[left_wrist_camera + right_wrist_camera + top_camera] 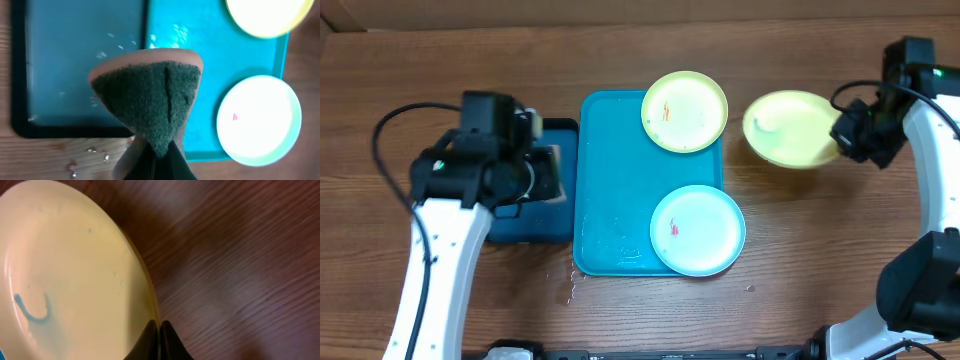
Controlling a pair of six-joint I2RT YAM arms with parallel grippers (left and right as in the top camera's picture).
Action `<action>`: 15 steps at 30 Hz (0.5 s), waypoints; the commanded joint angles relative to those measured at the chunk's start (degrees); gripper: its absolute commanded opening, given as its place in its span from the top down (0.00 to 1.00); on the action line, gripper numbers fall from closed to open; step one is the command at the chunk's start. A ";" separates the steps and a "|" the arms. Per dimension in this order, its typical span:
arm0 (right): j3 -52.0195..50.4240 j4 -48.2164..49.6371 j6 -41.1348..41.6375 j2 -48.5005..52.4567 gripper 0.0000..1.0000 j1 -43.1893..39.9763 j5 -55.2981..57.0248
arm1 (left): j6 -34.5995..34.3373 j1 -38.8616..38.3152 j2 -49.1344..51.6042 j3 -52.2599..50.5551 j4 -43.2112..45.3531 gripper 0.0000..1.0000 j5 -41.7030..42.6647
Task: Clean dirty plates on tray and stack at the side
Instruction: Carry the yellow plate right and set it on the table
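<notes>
The turquoise tray [615,200] lies mid-table. A lime-green plate [684,110] with orange smears sits on its far right corner. A light-blue plate [697,230] with a red smear sits on its near right corner and shows in the left wrist view [259,120]. My right gripper [848,130] is shut on the rim of a second lime-green plate [790,128], held right of the tray; in the right wrist view the plate [65,280] shows a blue mark. My left gripper [159,155] is shut on a green-faced sponge [150,100] over the dark-blue tray [535,225].
The dark-blue black-rimmed tray [75,65] lies just left of the turquoise tray. Water drops [90,155] sit on the wooden table near its front edge. Both arms' bases stand at the table's front corners.
</notes>
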 commanded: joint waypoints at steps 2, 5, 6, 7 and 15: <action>-6.34 3.41 -0.55 -1.53 0.96 -0.63 0.96 | 2.40 -3.23 3.89 -0.24 0.42 0.96 2.49; -11.56 9.05 -0.55 -1.42 0.96 -0.59 0.94 | 2.56 -5.03 5.27 -0.24 1.27 0.96 2.08; -12.83 10.47 -0.55 -1.33 0.96 -0.57 0.96 | 2.56 -5.42 5.40 -0.24 1.55 0.96 2.08; -14.43 12.13 -0.52 -1.31 0.96 -0.50 0.94 | 2.54 -5.73 5.44 -0.24 1.84 0.96 2.08; -26.34 25.35 -0.33 -1.16 0.96 0.98 -2.45 | 2.51 -6.16 5.46 -0.24 2.19 0.96 2.08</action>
